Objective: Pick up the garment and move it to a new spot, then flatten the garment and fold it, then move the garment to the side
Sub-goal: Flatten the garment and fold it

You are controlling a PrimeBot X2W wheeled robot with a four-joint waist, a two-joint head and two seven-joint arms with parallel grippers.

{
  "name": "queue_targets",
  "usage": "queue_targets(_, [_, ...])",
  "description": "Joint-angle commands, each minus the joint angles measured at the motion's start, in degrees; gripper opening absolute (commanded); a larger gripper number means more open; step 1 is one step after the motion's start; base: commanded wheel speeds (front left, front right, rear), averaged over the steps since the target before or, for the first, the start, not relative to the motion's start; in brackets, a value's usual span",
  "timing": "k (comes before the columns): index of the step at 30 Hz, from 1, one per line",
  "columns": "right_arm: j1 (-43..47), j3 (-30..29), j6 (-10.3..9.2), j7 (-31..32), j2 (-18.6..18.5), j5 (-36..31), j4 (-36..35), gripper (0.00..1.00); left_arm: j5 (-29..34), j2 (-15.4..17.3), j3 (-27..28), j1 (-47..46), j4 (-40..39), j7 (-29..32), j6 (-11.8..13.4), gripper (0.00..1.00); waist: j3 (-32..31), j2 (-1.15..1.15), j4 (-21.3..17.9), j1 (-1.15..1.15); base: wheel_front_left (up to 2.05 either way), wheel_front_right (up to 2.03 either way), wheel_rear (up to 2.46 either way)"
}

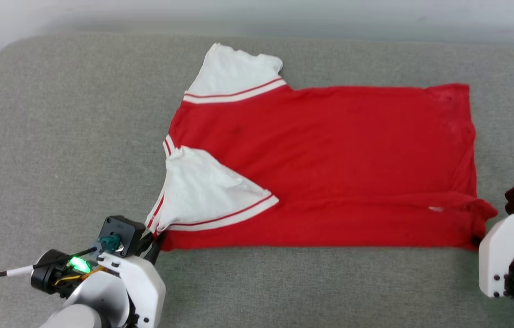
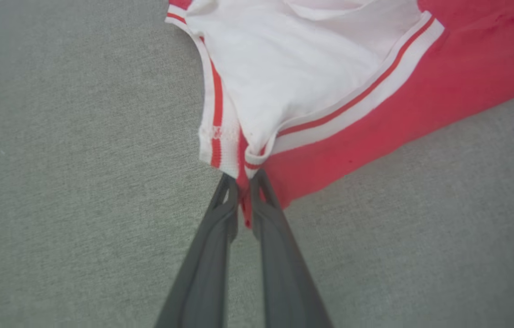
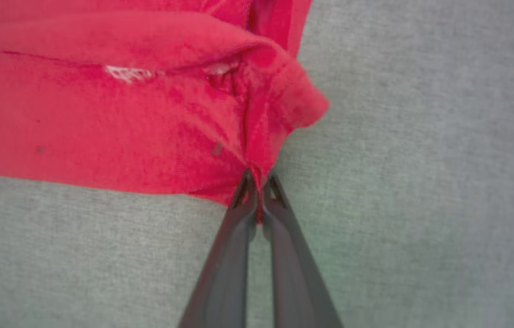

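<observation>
Head view, where it is: The garment (image 1: pixel 330 159) lies spread out in the middle of the grey cushion (image 1: pixel 56 136). The red body lies mostly flat. The near white sleeve (image 1: pixel 202 191) is flipped over onto the red part. The far sleeve sticks out at the top.
Head view, how far along: I think the garment is already in its spot and nearly flat. It is not folded up small yet. Moving it to the side is also left to do. This looks like the start of a fold or one more tug to smooth it.
Head view, jaws: The left gripper (image 1: pixel 156 241) is at the near corner by the sleeve. The right gripper (image 1: pixel 478 240) is at the near corner on the other end. From up here I cannot tell how tight the jaws are.
Left wrist view, jaws: The left gripper (image 2: pixel 244 182) has its jaws pressed together on a little bunch of the garment (image 2: pixel 375 114). It pinches the spot where the striped sleeve edge meets the red cloth.
Right wrist view, jaws: The right gripper (image 3: pixel 259 182) has its jaws squeezed together too. A bit of red corner of the garment (image 3: pixel 102 114) is caught between them. The cloth bunches up just above the tips.
</observation>
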Motion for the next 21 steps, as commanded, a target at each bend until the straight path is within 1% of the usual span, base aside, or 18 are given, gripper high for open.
queue_targets(1, [2.2,-0.1,-0.07,0.8,-0.9,0.3,-0.1,0.00,-0.3,0.8,0.0,1.0,0.2,0.1,0.1,0.00,-1.8,0.00,-0.8,-0.01,0.00,0.00,0.00])
queue_targets(5, [4.7,-0.7,-0.06,1.7,-2.3,1.8,-4.4,0.00,-0.2,2.6,-0.9,3.1,-0.6,0.9,-0.2,0.00,-4.4,0.00,-1.6,-0.01,0.00,0.00,0.00])
queue_targets(8, [8.3,-1.2,-0.07,3.2,-2.9,2.8,-8.0,0.00,-0.8,4.0,-1.4,5.3,-2.1,1.6,0.3,0.00,-5.5,0.00,-2.1,-0.01,0.00,0.00,0.00])
queue_targets(11, [12.2,-2.9,-0.07,5.2,-2.4,3.7,-11.5,0.00,-1.2,5.3,-2.4,8.0,-3.5,2.5,0.7,0.00,-6.3,0.00,-2.3,-0.01,0.00,0.00,0.00])
queue_targets(14, [17.4,-5.6,-0.07,7.9,-0.8,3.9,-15.2,0.00,-2.3,6.4,-3.2,11.0,-4.3,3.2,1.0,0.00,-6.7,0.00,-2.5,-0.01,0.00,0.00,0.00])
queue_targets(17, [20.3,-6.5,-0.07,9.1,0.7,4.1,-16.6,0.00,-3.4,5.6,-3.9,12.7,-3.5,2.9,0.3,0.00,-6.8,0.00,-2.6,-0.01,0.00,0.00,0.00])
queue_targets(21, [21.8,-6.7,-0.06,9.2,2.6,4.1,-16.8,0.00,-3.9,4.5,-5.3,13.2,-1.0,2.5,-1.4,0.00,-6.7,0.00,-2.8,-0.01,0.00,0.00,0.00])
